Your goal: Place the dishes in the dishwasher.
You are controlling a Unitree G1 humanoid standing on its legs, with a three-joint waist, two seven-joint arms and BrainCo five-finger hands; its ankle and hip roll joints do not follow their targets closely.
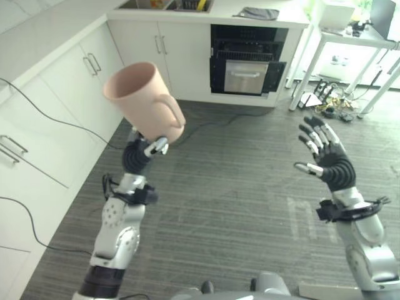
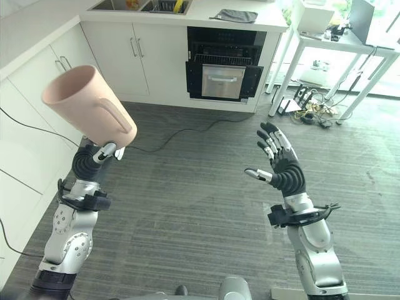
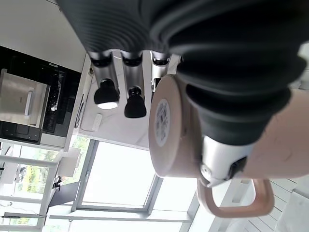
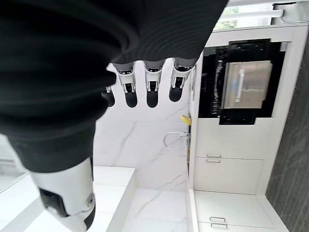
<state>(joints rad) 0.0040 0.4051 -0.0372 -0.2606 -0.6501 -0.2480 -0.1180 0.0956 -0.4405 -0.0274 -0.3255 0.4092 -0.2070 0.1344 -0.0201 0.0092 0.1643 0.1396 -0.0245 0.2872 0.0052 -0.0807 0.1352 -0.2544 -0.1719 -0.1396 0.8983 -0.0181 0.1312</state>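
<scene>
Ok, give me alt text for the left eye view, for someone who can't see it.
The left robot hand holds up a pink mug by its lower part, tilted, handle facing the camera. The right robot hand is raised, open and empty. Beyond them, across a grey floor, an open dishwasher sits among white cabinets.

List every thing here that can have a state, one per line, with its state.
Mug: held up off the floor, tilted, handle toward the robot.
Left hand: shut on the mug.
Right hand: open, fingers spread, holding nothing.
Dishwasher: door ajar, rack visible inside.
Cabinet doors: closed.
Grey cloth: lying on the countertop.
</scene>
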